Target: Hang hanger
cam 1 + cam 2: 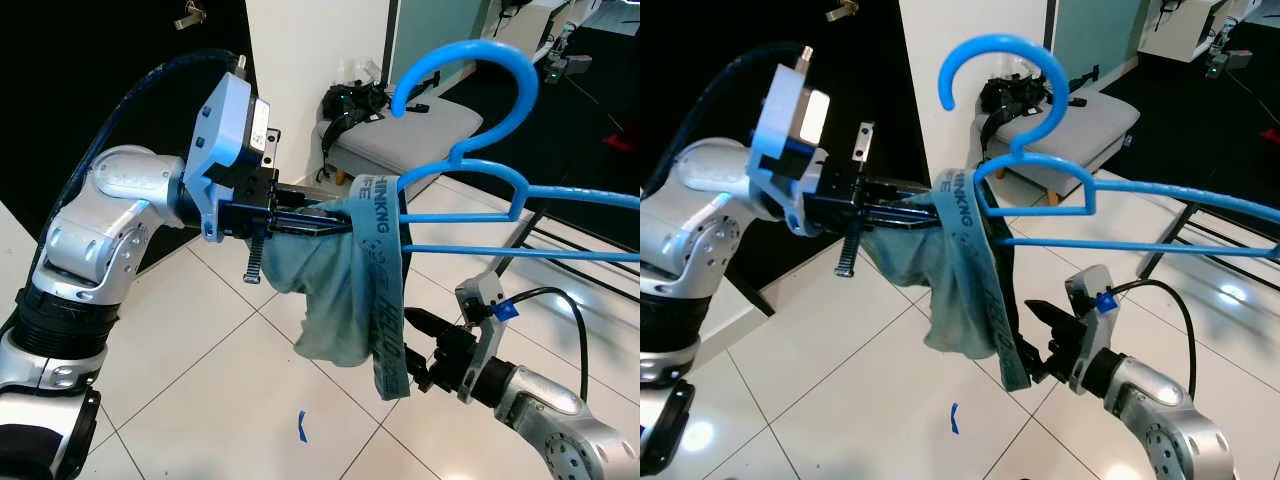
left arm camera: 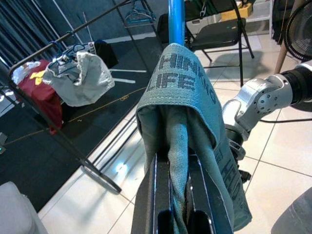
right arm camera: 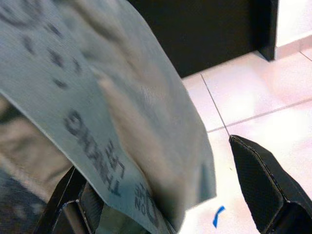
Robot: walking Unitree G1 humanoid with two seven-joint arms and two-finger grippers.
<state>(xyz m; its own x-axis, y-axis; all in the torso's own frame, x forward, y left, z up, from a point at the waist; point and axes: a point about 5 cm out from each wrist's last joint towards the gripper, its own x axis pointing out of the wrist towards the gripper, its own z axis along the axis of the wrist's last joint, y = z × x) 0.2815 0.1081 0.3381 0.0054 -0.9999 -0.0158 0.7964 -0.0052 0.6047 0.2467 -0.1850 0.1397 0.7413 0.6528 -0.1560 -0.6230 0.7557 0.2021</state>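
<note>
A bright blue plastic hanger [image 1: 470, 60] is held up in the air, its hook pointing upward. A teal garment [image 1: 330, 290] with a lettered waistband is draped over the hanger's left end and hangs down. My left gripper [image 1: 310, 222] is shut on a fold of that garment [image 2: 178, 141] at the hanger's end; its fingers [image 2: 161, 195] are pressed against the cloth. My right gripper [image 1: 418, 352] is lower down, open, beside the dangling waistband. In the right wrist view the waistband [image 3: 112, 146] hangs between the spread fingers [image 3: 263, 185].
A grey padded bench [image 1: 410, 130] with a black bag [image 1: 350, 100] stands behind, against a white wall. A black drying rack [image 2: 48, 83] with hung clothes stands beside a dark mat. Black rails [image 1: 580, 240] lie at the right. White tiled floor below has a blue tape mark [image 1: 302, 428].
</note>
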